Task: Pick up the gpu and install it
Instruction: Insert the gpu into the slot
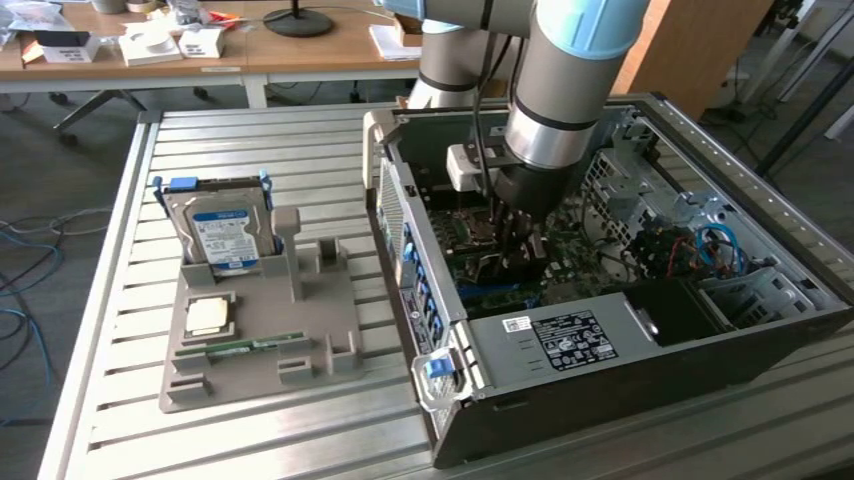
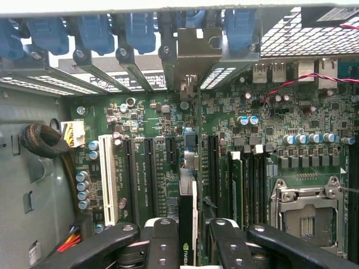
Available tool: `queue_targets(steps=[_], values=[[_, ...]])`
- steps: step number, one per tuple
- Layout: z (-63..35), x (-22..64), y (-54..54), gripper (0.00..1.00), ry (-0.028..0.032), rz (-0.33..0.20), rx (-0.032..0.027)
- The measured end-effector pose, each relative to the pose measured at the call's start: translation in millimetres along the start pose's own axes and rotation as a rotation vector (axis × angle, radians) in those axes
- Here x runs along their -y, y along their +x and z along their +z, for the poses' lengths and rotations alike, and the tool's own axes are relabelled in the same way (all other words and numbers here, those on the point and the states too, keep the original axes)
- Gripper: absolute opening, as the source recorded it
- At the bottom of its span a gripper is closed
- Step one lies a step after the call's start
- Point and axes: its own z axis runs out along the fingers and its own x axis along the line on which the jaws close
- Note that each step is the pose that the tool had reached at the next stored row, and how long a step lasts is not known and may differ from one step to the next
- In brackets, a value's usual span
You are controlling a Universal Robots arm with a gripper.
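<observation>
My gripper (image 1: 515, 240) reaches down into the open computer case (image 1: 561, 345), over the green motherboard (image 2: 280, 129). In the wrist view the gripper (image 2: 188, 238) is shut on the gpu (image 2: 187, 207), a thin dark card seen edge-on between the two black fingers (image 2: 162, 246). The card stands upright in line with the long expansion slots (image 2: 147, 168), and its silvery bracket (image 2: 193, 56) reaches up to the case's rear slot openings. Whether its lower edge sits in a slot is hidden.
Blue retention clips (image 2: 140, 28) line the case's rear wall. A CPU socket (image 2: 305, 213) and memory slots (image 2: 249, 185) lie beside the card. On the slatted table, a grey fixture (image 1: 254, 340) holds a blue-labelled hard drive (image 1: 220, 230), a chip (image 1: 207, 315) and a memory stick (image 1: 247, 345).
</observation>
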Motion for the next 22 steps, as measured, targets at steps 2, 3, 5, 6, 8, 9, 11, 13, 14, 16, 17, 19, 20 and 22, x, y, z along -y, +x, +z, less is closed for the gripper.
queue_targets(steps=[2, 3, 5, 6, 8, 9, 11, 13, 14, 16, 17, 19, 20, 22], values=[[0.0, -0.4, 0.0, 0.26, 0.0002, 0.000, 0.0000], [0.0, -0.7, 0.0, 0.26, 0.0006, 0.000, 0.0000], [0.0, -0.8, 0.0, 0.26, 0.0007, 0.000, 0.0001], [0.0, -0.9, 0.1, 0.26, 0.0008, 0.000, 0.0001], [0.0, -1.0, 0.0, 0.26, 0.0009, 0.000, 0.0001], [0.1, -1.0, 0.1, 0.26, 0.0009, 0.000, 0.0000], [0.8, -1.0, 0.1, 0.26, 0.0010, 0.000, 0.0001], [0.9, -1.0, 0.1, 0.26, 0.0009, 0.000, -0.0001], [1.0, -1.0, 0.1, 0.26, 0.0009, 0.000, -0.0001], [1.1, -1.0, 0.1, 0.26, 0.0010, 0.000, 0.0000], [1.2, -1.0, 0.1, 0.26, 0.0010, 0.000, 0.0000], [1.4, -0.9, 0.0, 0.26, 0.0012, -0.001, -0.0001], [1.7, -1.0, -0.1, 0.26, 0.0014, -0.001, 0.0001], [2.1, -1.1, -0.2, 0.26, 0.0016, -0.001, 0.0000]])
